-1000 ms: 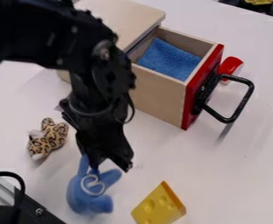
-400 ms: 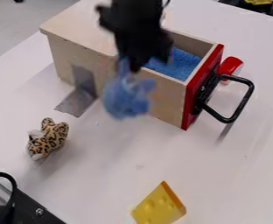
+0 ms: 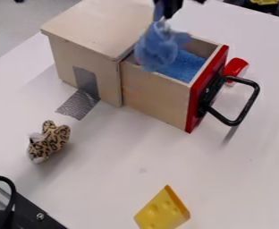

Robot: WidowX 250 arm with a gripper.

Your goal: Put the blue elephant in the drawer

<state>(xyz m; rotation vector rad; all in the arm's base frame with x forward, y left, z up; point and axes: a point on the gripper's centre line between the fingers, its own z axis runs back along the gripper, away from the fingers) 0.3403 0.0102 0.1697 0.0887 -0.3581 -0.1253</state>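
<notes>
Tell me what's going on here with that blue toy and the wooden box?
A robot's gripper is holding the blue elephant by its upper end, above the open drawer of the wooden box. The job is to put the toy in that drawer, and it has not been let go yet. A leopard-spotted toy and a yellow cheese wedge lie on the table.
</notes>
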